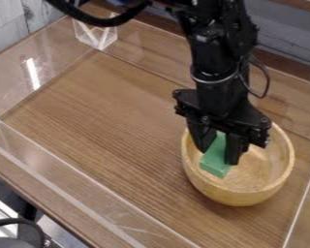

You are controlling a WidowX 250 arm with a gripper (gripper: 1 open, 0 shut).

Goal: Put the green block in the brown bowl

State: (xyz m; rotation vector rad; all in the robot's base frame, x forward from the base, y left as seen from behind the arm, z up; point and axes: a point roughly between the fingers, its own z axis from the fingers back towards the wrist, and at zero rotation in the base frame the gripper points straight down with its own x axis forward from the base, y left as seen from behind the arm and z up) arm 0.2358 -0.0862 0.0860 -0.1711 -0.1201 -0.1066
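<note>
Gripping: the tool [223, 147] is clamped on the green block [217, 159], its black fingers [232, 145] pressed to the bar's upper part.
Tool pose: pointing steeply down, right over the brown bowl [255, 186], fingertips inside the rim line.
Green block: standing tilted inside the bowl, upper end hidden between the fingers, lower end down near the bowl's left inner wall; whether it touches the bowl floor I cannot tell.
Brown bowl: sitting on the table [106, 107] at the lower right, upright, light wood with grain showing inside.
Arm: the black arm [212, 39] comes down from the top of the view, cables looping along its side.
Table: dark wood-grain surface, with clear walls [42, 60] running along its left and near edges.
Background: a small clear stand [96, 35] sits at the far left corner, well apart from the bowl.
</note>
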